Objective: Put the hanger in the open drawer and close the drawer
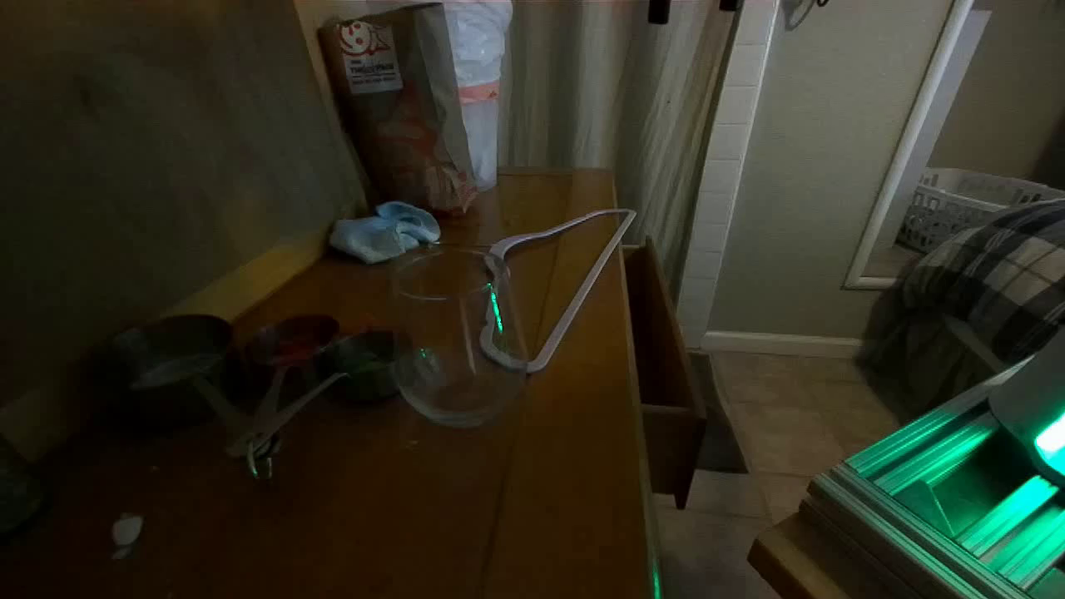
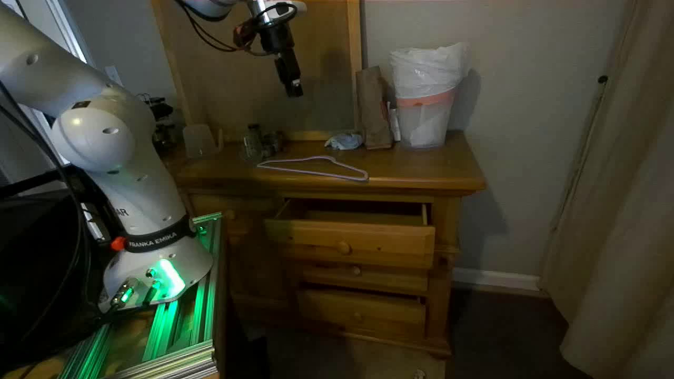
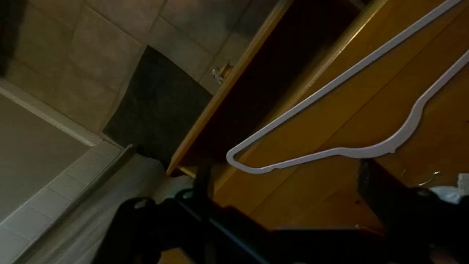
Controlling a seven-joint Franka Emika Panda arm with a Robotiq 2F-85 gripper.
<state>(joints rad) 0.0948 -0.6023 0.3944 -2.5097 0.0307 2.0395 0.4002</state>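
Dresser (image 2: 421, 166), wooden: is standing before a grey wall (image 2: 526, 105).
Robot arm (image 2: 139, 192), white: is reaching over it, a green light (image 2: 171, 279) glowing at the base.
Drawer (image 2: 310, 239), the dresser's top one: is standing pulled out.
Bin (image 2: 424, 123), lined in white: is standing at one end of the dresser top.
Paper bag (image 2: 371, 113), brown: is standing just beside the bin.
Hanger (image 3: 377, 149), pale: is lying on the dresser top, one corner poking past the front edge over the drawer.
Gripper (image 2: 293, 89), black: is hanging above the dresser top, fingers (image 3: 373, 185) spread wide, holding nothing.
Glass bowl (image 1: 453, 383), clear: is standing near the hanger.
Measuring cups (image 1: 291, 337), three: are lying near the bowl.
Cloth (image 1: 383, 233), blue, crumpled: is lying near the paper bag.
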